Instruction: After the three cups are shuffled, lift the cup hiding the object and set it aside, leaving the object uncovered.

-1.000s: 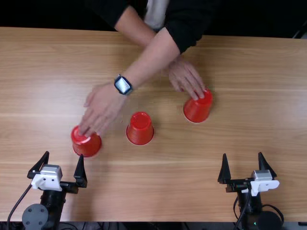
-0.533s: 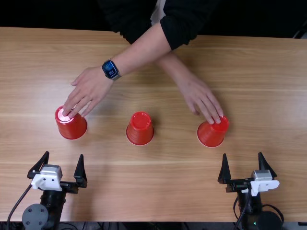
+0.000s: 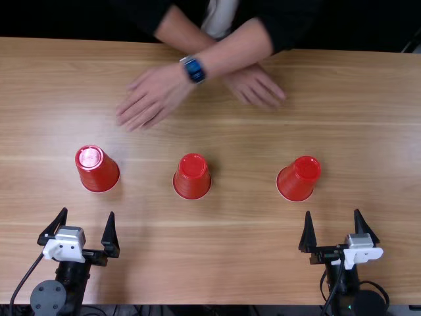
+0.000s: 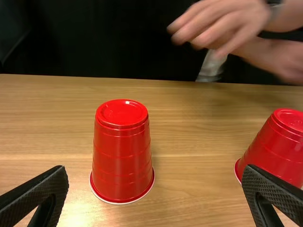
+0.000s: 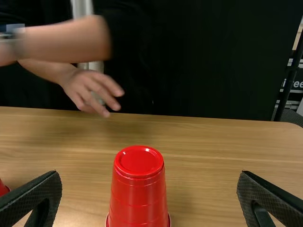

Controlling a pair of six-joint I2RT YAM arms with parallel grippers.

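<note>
Left claw: the left claw (image 3: 87,214) sits at the near edge of the table (image 3: 368,118), its fingers spread wide with nothing between them.
Right claw: the right claw (image 3: 332,214) sits at the near edge on the other side, also wide open and holding nothing.
Left cup: the left cup (image 3: 97,170) stands upside down just beyond the left claw, rim flat on the wood, clear of both fingers.
Right cup: the right cup (image 3: 298,178) stands upside down just beyond the right claw, slightly to its inner side, not touched by it.
Mid cup: the mid cup (image 3: 192,176) stands upside down between the other two, well apart from each. The three red cups form a row across the table.
Object: hidden; which cup covers it cannot be told.
Watch hand: the watch hand (image 3: 150,100) is spread open over the far side of the table, beyond the left and mid cups and apart from both. The watch (image 3: 192,68) is on its wrist.
Bare hand: the bare hand (image 3: 258,89) is at the far side, its forearm crossed under the other one, well apart from the right cup.
</note>
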